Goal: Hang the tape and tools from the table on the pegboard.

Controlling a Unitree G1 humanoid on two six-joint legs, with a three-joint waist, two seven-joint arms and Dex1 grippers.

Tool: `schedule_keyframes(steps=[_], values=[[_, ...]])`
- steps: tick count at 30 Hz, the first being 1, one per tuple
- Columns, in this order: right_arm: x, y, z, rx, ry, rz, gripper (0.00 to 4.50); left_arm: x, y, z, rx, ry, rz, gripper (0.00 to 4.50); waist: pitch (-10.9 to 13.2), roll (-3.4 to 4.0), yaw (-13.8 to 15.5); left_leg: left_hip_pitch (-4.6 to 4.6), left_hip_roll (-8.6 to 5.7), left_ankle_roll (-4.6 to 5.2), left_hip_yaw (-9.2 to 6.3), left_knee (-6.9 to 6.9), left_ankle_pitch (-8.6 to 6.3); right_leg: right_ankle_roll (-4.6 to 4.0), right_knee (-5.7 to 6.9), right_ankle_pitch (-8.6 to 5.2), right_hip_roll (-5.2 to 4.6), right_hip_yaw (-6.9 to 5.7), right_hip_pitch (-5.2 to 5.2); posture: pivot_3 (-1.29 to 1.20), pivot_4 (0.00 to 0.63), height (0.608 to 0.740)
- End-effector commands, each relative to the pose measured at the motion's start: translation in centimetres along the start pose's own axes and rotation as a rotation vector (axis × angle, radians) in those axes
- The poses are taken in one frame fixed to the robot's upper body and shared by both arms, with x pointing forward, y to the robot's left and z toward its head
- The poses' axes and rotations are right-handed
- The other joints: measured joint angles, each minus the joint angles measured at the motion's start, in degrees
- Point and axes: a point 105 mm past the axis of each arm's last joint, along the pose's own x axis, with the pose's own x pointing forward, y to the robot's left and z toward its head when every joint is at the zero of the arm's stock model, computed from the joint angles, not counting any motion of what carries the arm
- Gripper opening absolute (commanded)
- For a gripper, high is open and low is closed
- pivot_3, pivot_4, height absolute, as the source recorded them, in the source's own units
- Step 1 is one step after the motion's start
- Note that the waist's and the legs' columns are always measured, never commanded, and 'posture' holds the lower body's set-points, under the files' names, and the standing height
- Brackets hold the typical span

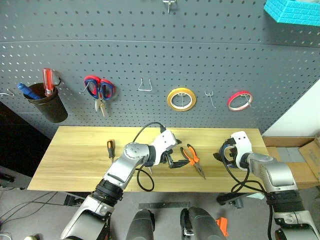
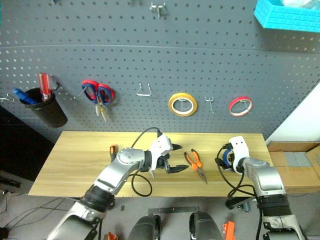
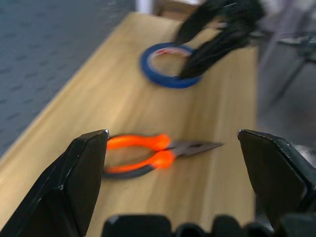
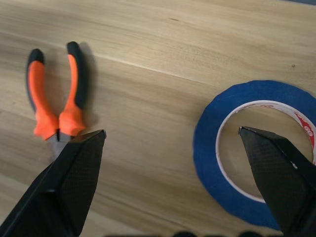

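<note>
Your right gripper [image 4: 173, 163] hides part of the blue tape ring [image 4: 212, 163]; both grippers wide, empty; left gripper [image 3: 173, 168] frames orange rubber-handled pliers [image 3: 148, 154] on grained wood surface [image 4: 148, 49]

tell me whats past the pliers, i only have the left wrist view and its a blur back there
Observer: The blue tape lies flat on the table, and the right gripper is above it, open, one finger over the ring's hole.
Operator: anything else loose on the table
Observer: A short screwdriver lies on the table to the robot's left, behind your left gripper.
Operator: free hook for the pliers?
Observer: The pegboard has a bare hook between the hung scissors and the yellow roll. The pliers lie untouched.
</note>
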Motion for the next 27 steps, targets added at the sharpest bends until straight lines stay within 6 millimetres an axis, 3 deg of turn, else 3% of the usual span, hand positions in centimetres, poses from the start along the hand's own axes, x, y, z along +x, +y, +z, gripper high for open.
schedule_keyframes(steps=[1, 8, 19, 23, 27], values=[[0.1, -0.7, 0.8, 0.001, -0.009, -0.016, 4.50, 1.0, -1.1, 0.7, 0.050, -0.009, -0.082, 4.48, 0.44, 0.03, -0.03, 0.00, 0.00, 0.00, 0.01, 0.00, 0.00, 0.00, 0.00, 0.00, 0.00, 0.00, 0.00, 0.01, 0.269, 0.740], [1.0, -1.0, 0.7, 0.095, 0.017, -0.015, 4.50, 2.0, -1.1, -0.7, 0.066, 0.036, -0.113, 4.48, 2.23, 0.00, -0.10, 0.01, 0.02, 0.00, 0.00, 0.00, 0.00, 0.01, 0.04, 0.00, -0.01, -0.01, -0.02, 0.01, 0.304, 0.740], [2.6, -1.0, -1.1, 0.202, 0.113, 0.012, 4.50, 1.9, -0.8, -0.7, 0.064, 0.043, -0.083, 4.48, 4.06, -0.28, -0.17, -0.06, 0.06, 0.00, 0.01, -0.01, 0.00, 0.04, 0.01, 0.00, -0.04, 0.00, -0.10, 0.02, 0.340, 0.740], [2.7, -1.3, -1.1, 0.202, 0.116, 0.009, 3.62, 1.9, -0.9, -0.9, 0.063, 0.046, -0.081, 4.50, 4.15, -0.30, -0.19, -0.05, 0.07, 0.00, 0.02, -0.02, 0.00, 0.05, 0.00, 0.00, -0.05, 0.00, -0.09, 0.02, 0.339, 0.740], [2.8, -1.5, -1.0, 0.193, 0.107, 0.006, 2.10, 1.8, -0.8, -0.7, 0.060, 0.041, -0.078, 4.50, 4.18, -0.29, -0.19, -0.06, 0.08, 0.00, 0.02, -0.04, -0.01, 0.05, -0.04, 0.00, -0.05, 0.00, -0.10, 0.02, 0.335, 0.740]])
